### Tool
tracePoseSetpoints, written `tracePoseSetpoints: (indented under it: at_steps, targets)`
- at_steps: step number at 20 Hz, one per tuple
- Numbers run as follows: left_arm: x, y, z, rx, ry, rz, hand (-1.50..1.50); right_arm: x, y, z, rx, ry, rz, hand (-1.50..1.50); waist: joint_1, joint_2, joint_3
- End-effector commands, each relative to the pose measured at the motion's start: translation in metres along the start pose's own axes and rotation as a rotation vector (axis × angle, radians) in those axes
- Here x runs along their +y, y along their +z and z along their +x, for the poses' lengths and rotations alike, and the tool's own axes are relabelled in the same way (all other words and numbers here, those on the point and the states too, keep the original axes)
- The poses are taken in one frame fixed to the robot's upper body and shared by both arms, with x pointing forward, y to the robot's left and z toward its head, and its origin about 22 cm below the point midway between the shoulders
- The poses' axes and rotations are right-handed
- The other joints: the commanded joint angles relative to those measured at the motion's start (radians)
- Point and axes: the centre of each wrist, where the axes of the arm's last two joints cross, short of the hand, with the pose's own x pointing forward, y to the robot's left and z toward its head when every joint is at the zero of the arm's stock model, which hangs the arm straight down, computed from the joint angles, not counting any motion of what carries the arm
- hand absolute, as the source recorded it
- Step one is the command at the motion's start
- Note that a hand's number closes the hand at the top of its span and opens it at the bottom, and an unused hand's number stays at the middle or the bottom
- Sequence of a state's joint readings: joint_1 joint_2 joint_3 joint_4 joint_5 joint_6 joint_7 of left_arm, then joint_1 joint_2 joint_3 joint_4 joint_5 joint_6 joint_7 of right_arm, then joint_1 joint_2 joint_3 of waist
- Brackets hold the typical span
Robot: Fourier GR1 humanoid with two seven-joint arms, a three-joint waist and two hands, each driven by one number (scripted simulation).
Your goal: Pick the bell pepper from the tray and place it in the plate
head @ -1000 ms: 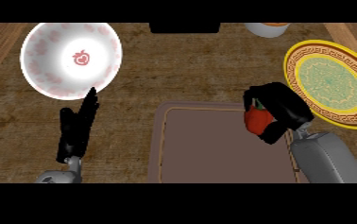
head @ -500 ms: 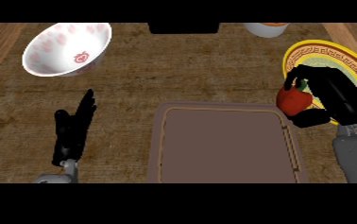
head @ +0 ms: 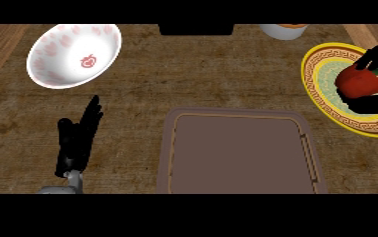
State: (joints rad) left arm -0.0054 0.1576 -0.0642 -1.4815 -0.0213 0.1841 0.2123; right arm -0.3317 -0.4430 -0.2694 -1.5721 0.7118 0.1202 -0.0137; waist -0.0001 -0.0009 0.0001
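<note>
At the far left of the wooden counter (head: 221, 81) stands a white bowl (head: 74, 56) with a red pattern inside. Nearer than the bowl, at the near left, the left hand (head: 77, 141) rests open. Its black fingers are straight and close together, pointing toward the bowl but well short of it, and it holds nothing. At the far edge, about the middle, a dark boxy thing (head: 196, 29) is cut off by the view's edge. Near the middle lies the brown tray (head: 240, 153), a rounded rectangle with a thin raised rim. At the far edge, right of the dark thing, part of a pale cup (head: 283, 31) shows, with something orange at its top. At the right is the yellow plate (head: 316, 81) with patterned rings, partly cut by the view's edge. The red bell pepper (head: 356, 81) is off the tray and within the plate's rim; whether it touches the plate cannot be told. The right hand (head: 362, 104) has its dark fingers curled round the pepper from the far and near sides, gripping it
</note>
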Motion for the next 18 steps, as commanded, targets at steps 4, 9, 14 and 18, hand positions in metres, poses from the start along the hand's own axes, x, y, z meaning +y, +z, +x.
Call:
tracePoseSetpoints:
  at_steps: [4,9,14,18]
  targets:
    - [0.011,-0.009,0.0,-0.006,-0.003,-0.009,0.0,-0.014,-0.041,-0.039,0.12,0.017,-0.017,1.5,0.009,0.003,0.0]
    - [-0.004,-0.011,0.003,-0.001,0.0,-0.008,0.0,-0.006,-0.051,-0.073,0.144,0.011,-0.001,1.5,0.01,0.003,0.0]
    - [0.001,-0.011,0.009,-0.017,-0.005,-0.007,0.0,0.009,-0.067,-0.086,0.203,0.077,0.064,1.5,0.019,0.006,0.0]
    - [-0.021,-0.007,0.019,-0.014,-0.018,-0.04,0.0,0.023,-0.054,-0.116,0.264,0.069,0.222,1.5,0.038,0.014,0.002]
